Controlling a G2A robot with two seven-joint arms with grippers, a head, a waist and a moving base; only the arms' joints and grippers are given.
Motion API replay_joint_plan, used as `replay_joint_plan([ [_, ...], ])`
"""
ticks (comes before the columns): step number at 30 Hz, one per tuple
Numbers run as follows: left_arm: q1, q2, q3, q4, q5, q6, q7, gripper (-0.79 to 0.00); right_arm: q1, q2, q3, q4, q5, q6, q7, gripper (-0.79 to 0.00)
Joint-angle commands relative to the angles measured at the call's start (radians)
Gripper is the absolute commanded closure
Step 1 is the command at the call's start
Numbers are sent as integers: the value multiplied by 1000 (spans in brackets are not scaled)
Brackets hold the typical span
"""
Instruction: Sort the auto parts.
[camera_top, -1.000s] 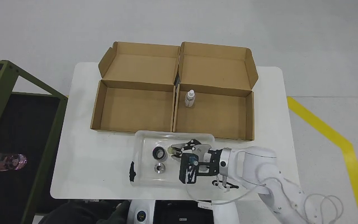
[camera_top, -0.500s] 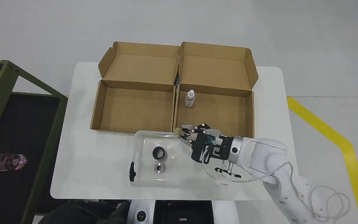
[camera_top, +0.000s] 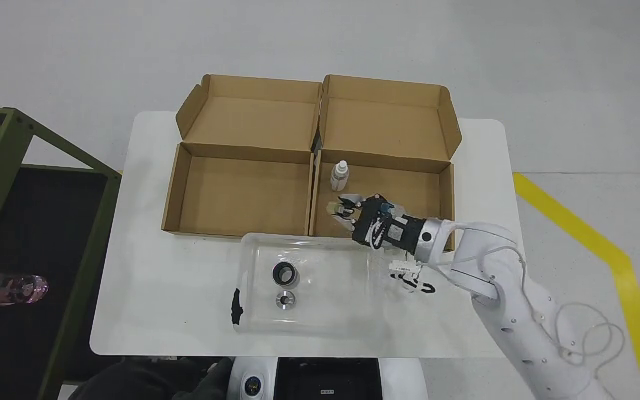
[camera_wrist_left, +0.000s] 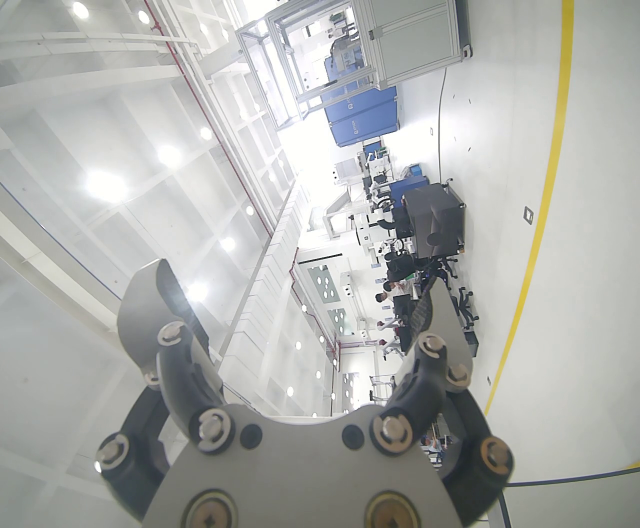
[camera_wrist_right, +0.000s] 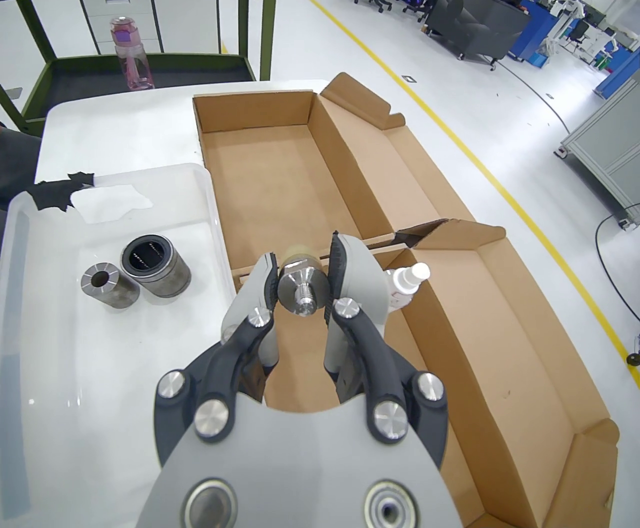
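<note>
The left pincer (camera_wrist_left: 292, 287) stood released, two steel cylinders (camera_wrist_right: 156, 267) lay in the clear tray (camera_wrist_right: 207, 172), and the right pincer (camera_wrist_right: 303, 252) clenched a small metal fitting (camera_wrist_right: 302, 295), probably heavy, stiff and slippery, by its round sides above the right box (camera_wrist_right: 500, 320).

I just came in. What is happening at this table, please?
The robot is sorting metal auto parts. Its right gripper is shut on a metal part, held above the right-hand cardboard box, which also holds a small white bottle. A bearing and a bushing stand in the clear tray. The left gripper is open and holds nothing.
</note>
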Motion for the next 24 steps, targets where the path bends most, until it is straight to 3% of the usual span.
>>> replay_joint_plan([
  [1,0,0,0,0,0,0,0,-785,13,0,-1,14,4,-1,19,0],
  [24,0,0,0,0,0,0,0,-785,234,-26,-109,257,6,-6,239,0],
])
